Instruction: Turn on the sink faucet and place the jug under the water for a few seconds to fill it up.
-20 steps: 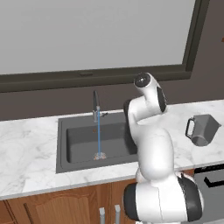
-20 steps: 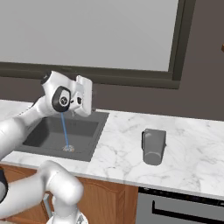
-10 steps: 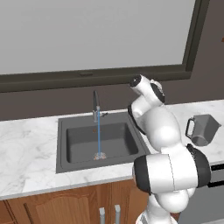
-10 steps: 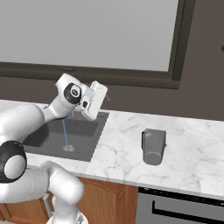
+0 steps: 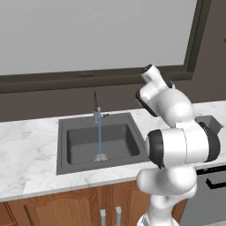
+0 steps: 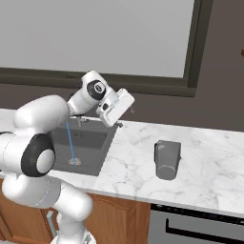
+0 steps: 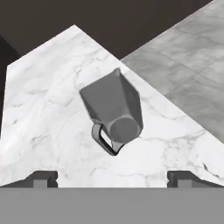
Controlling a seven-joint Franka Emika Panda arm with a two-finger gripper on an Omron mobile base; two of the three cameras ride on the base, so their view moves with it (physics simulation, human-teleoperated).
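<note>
The sink faucet point(image 5: 96, 107) stands upright behind the dark sink point(image 5: 63, 145), and a thin blue stream of water point(image 5: 99, 137) falls from it to the drain. The grey jug point(image 6: 167, 159) stands on the marble counter to the right of the sink, apart from everything. My gripper point(image 6: 127, 108) hangs above the sink's right rim, pointing toward the jug. In the hand view the jug point(image 7: 114, 109) sits ahead of me with its loop handle point(image 7: 104, 141) turned my way. My gripper point(image 7: 112, 178) is open with nothing between its fingertips point(image 7: 41, 178).
White marble counter point(image 6: 128, 167) runs left and right of the sink. A dark window frame point(image 5: 88, 75) spans the wall behind. An oven front point(image 6: 200, 228) sits under the counter at the right. In the hand view, the counter edge drops to grey floor point(image 7: 192, 57).
My arm has swung right, away from the faucet and toward the jug, with the hand turning to face it. The water keeps running and the jug has not moved.
</note>
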